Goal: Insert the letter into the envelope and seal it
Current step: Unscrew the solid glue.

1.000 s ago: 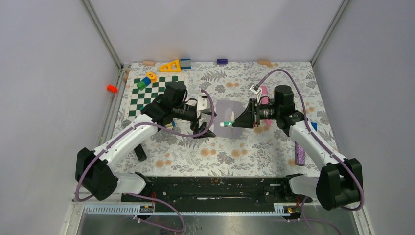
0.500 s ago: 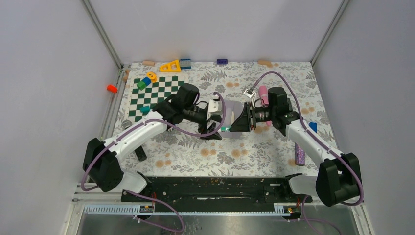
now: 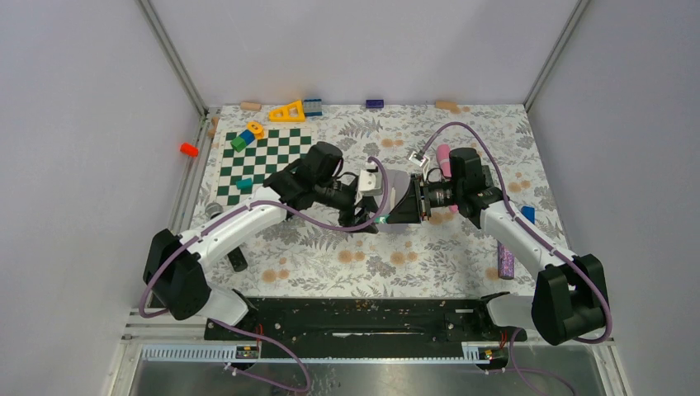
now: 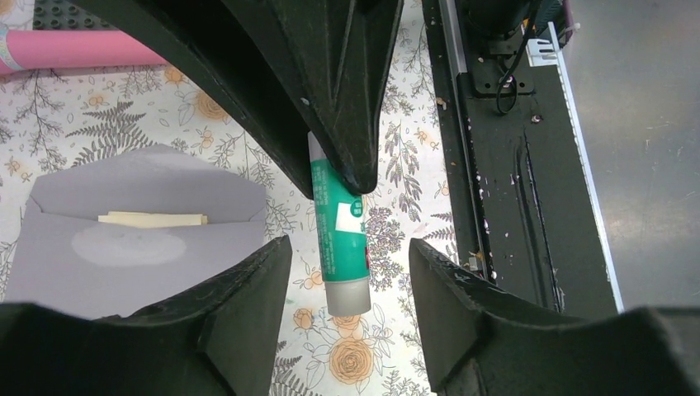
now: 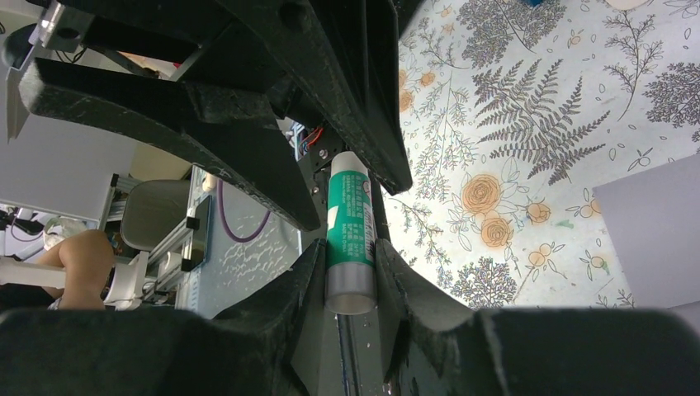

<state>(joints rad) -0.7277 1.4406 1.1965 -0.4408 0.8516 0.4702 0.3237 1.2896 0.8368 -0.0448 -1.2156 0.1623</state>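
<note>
1. Your right gripper (image 5: 351, 285) clamps the glue stick (image 5: 350, 223). Your left gripper (image 4: 347, 260) stands part-open astride its grey end, not touching it.
2. Centre both pads on that end before you squeeze, then pull straight along the tube.
3. The envelope (image 4: 124, 247) lies flat at 9 o'clock of the stick, flap open, letter (image 4: 153, 219) inside.
4. Mind the pink tube (image 4: 74, 48) at 11 o'clock. The grippers sit nose to nose, so keep moves small.

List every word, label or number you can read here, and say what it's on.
On the glue stick: white lettering along its green label, too blurred to read.
On the envelope: no writing shows.
Nothing else in any view carries legible text.
</note>
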